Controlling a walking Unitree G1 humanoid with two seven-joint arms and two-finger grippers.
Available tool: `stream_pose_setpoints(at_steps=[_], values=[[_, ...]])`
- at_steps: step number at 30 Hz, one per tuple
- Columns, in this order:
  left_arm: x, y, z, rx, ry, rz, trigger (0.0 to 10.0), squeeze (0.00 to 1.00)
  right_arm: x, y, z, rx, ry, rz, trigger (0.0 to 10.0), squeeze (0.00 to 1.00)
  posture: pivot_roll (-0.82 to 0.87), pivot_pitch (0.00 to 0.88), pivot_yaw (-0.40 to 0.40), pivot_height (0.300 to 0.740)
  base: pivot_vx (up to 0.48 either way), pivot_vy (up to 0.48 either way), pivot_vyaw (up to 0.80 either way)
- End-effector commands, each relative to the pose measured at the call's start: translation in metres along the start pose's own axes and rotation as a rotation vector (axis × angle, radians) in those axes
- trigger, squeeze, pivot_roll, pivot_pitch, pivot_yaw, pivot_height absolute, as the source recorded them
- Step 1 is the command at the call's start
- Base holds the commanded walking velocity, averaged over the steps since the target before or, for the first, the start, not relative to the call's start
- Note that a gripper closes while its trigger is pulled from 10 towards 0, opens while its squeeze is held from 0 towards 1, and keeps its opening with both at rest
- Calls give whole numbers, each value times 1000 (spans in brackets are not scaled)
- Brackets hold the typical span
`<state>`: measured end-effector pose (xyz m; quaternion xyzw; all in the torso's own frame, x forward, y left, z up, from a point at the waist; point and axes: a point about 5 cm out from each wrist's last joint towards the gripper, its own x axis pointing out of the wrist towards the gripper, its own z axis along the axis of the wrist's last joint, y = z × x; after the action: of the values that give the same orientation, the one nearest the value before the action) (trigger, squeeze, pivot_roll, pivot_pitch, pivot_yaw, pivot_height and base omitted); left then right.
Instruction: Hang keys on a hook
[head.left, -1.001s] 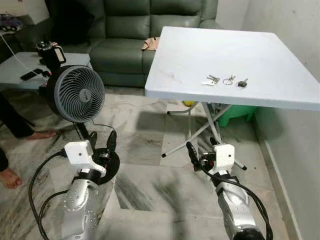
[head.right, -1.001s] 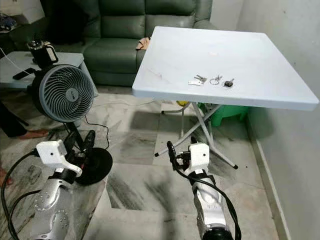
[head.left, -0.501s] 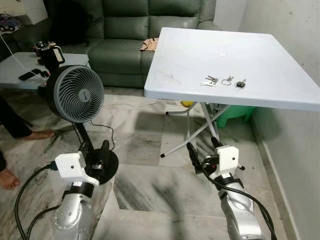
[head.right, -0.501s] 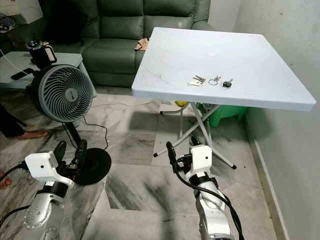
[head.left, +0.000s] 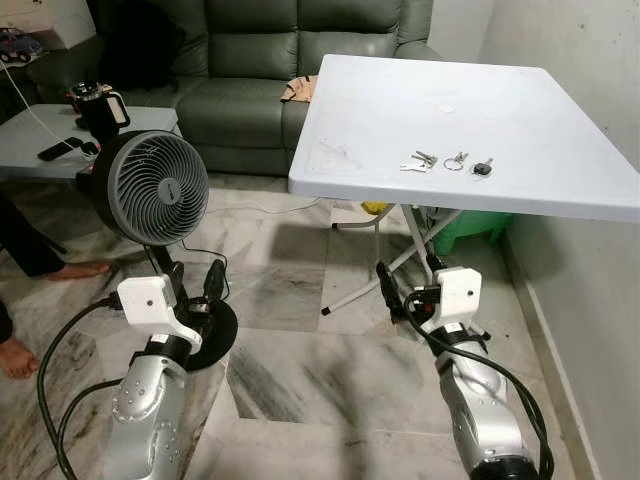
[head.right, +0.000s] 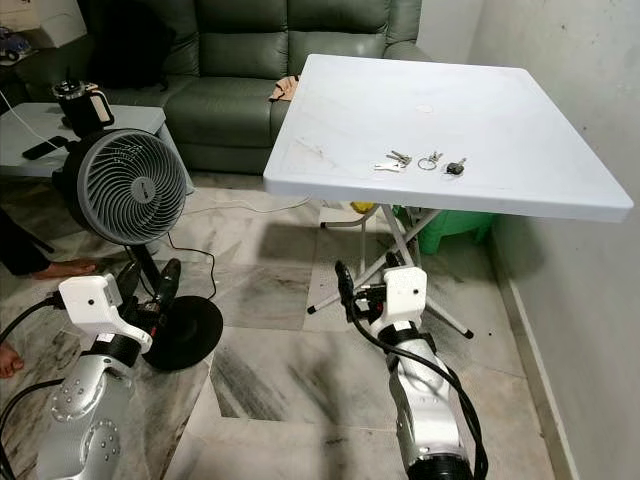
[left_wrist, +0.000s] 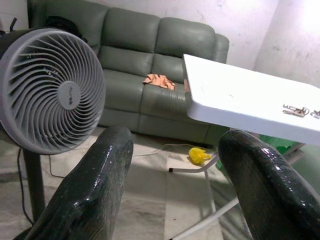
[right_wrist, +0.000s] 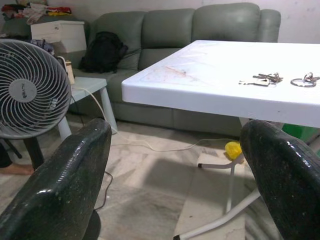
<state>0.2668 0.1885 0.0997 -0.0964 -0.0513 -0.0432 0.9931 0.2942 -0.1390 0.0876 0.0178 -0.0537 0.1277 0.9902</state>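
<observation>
1. White square folding plastic table (head.left: 470, 110) – stands before a green leather sofa (head.left: 270, 50), on crossed white metal legs.
2. Small bunch of silver metal keys (head.left: 420, 160) – lies flat on the table top near its front edge; just beside it a bare silver key ring (head.left: 456, 160) and a dark-headed single key (head.left: 484, 167), all three in a row, apart from both grippers.
3. Left gripper (left_wrist: 172, 185) – held a little above table height over the marble floor (head.left: 300, 370), well short of the table; fingers spread wide, nothing between them.
4. Right gripper (right_wrist: 180, 185) – held a little above table height, short of the table's front edge, pointing toward it; fingers spread wide, holding nothing.
5. Round grey pedestal fan (head.left: 150, 188) – on a black disc base, left of the table, just beyond the left gripper.
6. Low grey side table (head.left: 60, 135) – behind the fan, bearing small dark objects.
7. Person's bare feet (head.left: 75, 269) – at the left edge of the floor.
</observation>
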Motion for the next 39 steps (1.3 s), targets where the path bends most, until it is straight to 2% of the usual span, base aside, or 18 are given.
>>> stream_pose_setpoints(at_steps=[1,10,12,20,39], values=[[2,4,2,17,2,-8,10000,0,0,0,1,-9,6,14,10000,0,-127,0,22,724,0,0,0],[11,3,1,36,32,-41,10000,0,2,0,-2,-22,46,92,10000,0,-120,0,24,724,0,0,0],[19,-3,0,21,65,-47,10000,0,11,-2,6,-12,23,85,10000,0,-122,0,23,724,0,0,0],[17,-5,-4,12,83,-61,10000,0,10,4,4,-11,27,92,10000,0,-119,0,23,724,0,0,0],[24,-6,-1,36,76,-59,10000,0,9,1,4,-27,29,93,10000,0,-126,0,22,724,422,0,0]])
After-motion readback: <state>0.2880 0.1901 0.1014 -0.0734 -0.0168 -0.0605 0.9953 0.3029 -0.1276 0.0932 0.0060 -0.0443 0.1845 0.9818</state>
